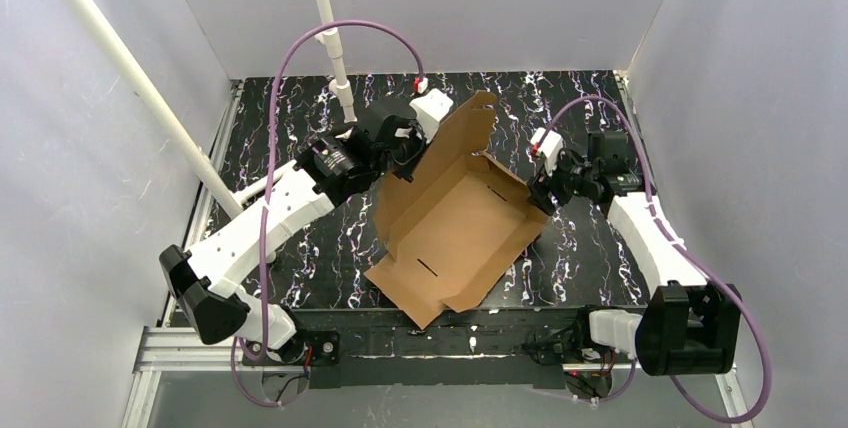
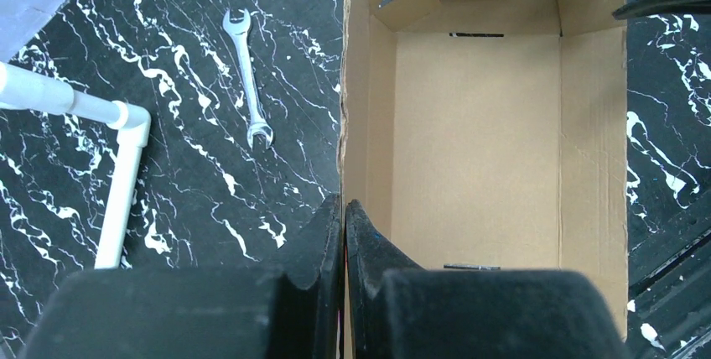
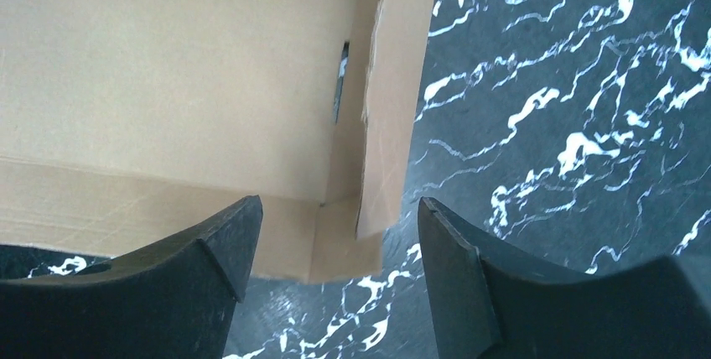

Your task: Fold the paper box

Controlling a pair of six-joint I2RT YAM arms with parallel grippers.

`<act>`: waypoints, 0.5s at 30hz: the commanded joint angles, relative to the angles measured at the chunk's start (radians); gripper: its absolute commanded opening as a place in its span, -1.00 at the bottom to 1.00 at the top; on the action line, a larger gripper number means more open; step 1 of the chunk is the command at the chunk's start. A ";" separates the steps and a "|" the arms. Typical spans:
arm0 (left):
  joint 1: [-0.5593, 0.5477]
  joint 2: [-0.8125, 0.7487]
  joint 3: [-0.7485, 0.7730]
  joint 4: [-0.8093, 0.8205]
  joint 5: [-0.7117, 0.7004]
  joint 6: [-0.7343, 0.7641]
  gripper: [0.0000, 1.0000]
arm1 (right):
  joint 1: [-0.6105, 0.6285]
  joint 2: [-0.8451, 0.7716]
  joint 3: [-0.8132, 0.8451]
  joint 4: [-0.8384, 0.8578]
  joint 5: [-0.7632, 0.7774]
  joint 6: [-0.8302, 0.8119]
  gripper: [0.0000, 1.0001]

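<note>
Shallow brown paper box (image 1: pixel 455 223), side walls upright

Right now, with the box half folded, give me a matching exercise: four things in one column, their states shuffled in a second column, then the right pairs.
Things:
1. left gripper
2. right gripper
3. wrench
4. paper box

States:
A. lying flat on the black marbled table
B. jaws wide apart, either side of a cardboard corner
C. partly folded, side walls raised
D. clamped shut on a cardboard wall

Pairs: 1-D, 2-B, 3-A, 4-C
</note>
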 commanded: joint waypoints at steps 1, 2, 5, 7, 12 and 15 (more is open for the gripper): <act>0.005 -0.002 0.058 0.028 0.010 0.026 -1.00 | 0.011 0.082 0.105 -0.028 -0.077 -0.048 0.54; 0.005 0.001 0.061 0.029 0.012 0.027 -1.00 | 0.016 0.100 0.116 -0.019 -0.065 -0.038 0.54; 0.005 0.007 0.076 0.028 0.013 0.031 -1.00 | 0.022 0.135 0.123 0.021 -0.024 -0.007 0.49; 0.005 0.011 0.082 0.028 0.011 0.037 -1.00 | 0.025 0.135 0.111 0.055 -0.004 0.015 0.43; 0.005 0.023 0.104 0.022 0.009 0.042 -1.00 | 0.071 0.123 0.057 0.181 0.073 0.086 0.28; 0.004 0.024 0.116 0.023 0.005 0.046 -1.00 | 0.084 0.140 0.036 0.275 0.149 0.151 0.09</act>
